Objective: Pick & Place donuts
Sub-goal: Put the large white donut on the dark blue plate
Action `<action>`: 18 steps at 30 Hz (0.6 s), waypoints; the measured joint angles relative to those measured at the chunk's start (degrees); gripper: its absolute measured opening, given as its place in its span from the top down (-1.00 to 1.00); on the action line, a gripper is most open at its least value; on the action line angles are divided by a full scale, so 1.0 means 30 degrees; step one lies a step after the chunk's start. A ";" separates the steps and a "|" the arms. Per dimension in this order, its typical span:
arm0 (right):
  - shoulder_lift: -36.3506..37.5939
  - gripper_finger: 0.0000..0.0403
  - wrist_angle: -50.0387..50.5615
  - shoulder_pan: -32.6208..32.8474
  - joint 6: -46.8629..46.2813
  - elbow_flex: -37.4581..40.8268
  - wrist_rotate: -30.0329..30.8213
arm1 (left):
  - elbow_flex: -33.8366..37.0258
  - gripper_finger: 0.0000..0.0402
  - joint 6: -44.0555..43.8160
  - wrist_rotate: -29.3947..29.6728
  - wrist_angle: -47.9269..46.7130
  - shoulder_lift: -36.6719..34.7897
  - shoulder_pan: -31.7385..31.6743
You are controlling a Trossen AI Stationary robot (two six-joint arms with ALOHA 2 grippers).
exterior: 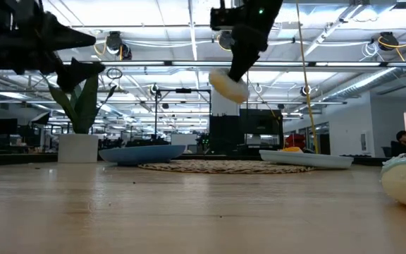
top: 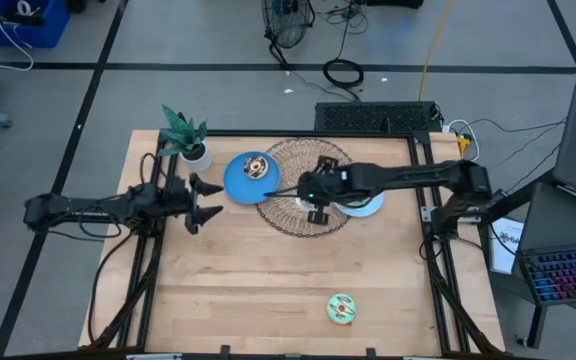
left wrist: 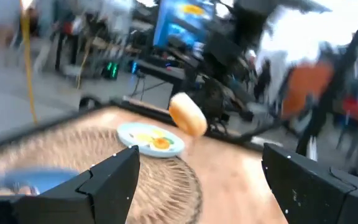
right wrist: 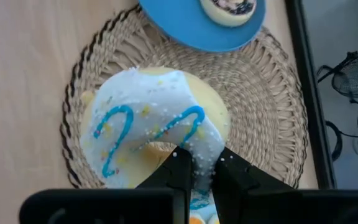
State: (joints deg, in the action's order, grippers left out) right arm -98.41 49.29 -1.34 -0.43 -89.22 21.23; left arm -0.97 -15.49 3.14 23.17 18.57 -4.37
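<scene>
Right tool [right wrist: 197,171] pinches white-frosted donut [right wrist: 151,134], aloft over wicker mat [top: 288,215] at frame centre; dark blue plate [top: 238,185] lies just left (nearer drop). Left tool [top: 200,200] spread, idle left.

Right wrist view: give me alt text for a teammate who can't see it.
The right gripper is shut on a white-frosted donut with blue squiggles, held above the wicker mat. A blue plate carrying another donut overlaps the mat's edge.

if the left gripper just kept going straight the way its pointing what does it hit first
Probably the donut in the right gripper: the open left gripper points right across the table toward it. It rides high, so it should pass over the blue plate.
</scene>
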 joint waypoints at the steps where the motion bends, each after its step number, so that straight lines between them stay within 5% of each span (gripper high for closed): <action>1: -0.0322 0.83 0.0083 0.0000 0.0159 -0.0156 0.0011 | 0.0000 -0.67 -0.1515 0.0353 0.0329 0.0376 -0.0061; 10: -0.1878 0.83 -0.0281 0.0007 0.0257 -0.0310 0.0542 | -0.0040 -0.67 -1.2520 0.1519 0.5388 0.6210 -0.1020; 14: -0.1866 0.83 -0.0597 0.0082 0.0082 -0.0319 0.0542 | -0.1143 -0.67 -1.4342 0.1824 0.6065 0.9920 -0.1039; 18: -0.1847 0.83 -0.0873 0.0124 -0.0114 -0.0324 0.0490 | -0.4170 -0.67 -1.3810 -0.0334 0.6466 1.3756 -0.0693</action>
State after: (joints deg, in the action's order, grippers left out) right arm -103.95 46.68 -0.97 -0.78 -90.19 22.70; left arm -13.48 -56.92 2.13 42.56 59.84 -6.45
